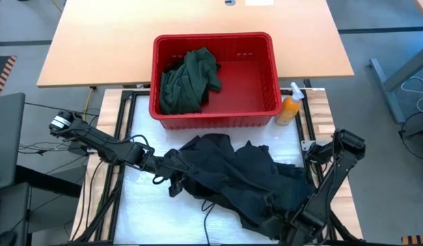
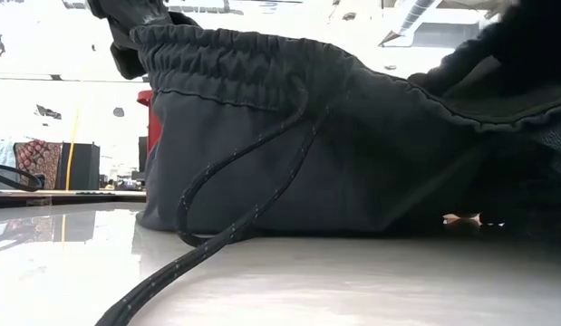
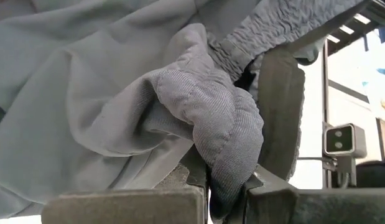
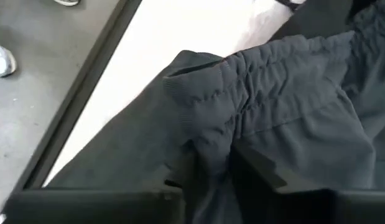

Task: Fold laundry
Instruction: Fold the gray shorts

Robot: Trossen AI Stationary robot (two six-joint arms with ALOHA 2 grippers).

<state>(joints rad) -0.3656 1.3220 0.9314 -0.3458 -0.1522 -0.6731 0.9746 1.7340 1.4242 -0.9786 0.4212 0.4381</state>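
Stretching between the two hands, the dark garment (image 1: 232, 174) lies across the near half of the desk (image 1: 139, 205), its long axis running from the left hand (image 1: 158, 166) at its left end toward the right hand (image 1: 276, 208) at the near right; that line, hand to hand, is what any spreading pull would turn on; the left hand is clamped tight on a bunched fold of the elastic waistband (image 3: 223, 118), cloth wedged between its fingers (image 3: 279, 93); the right hand has its fingers either side of a gathered ridge of the same waistband (image 4: 242, 93), and they look to be pinching it, though whether the grip is firm I cannot tell; each hand sits at its own end, so neither needs to reach; the garment looks like soft dark trousers or shorts, heaped and creased in the middle; in the low view the waistband is lifted off the desk and a drawcord (image 2: 217, 208) trails down onto it; a green garment (image 1: 190, 78) waits in the red basket (image 1: 266, 106) behind, well apart.
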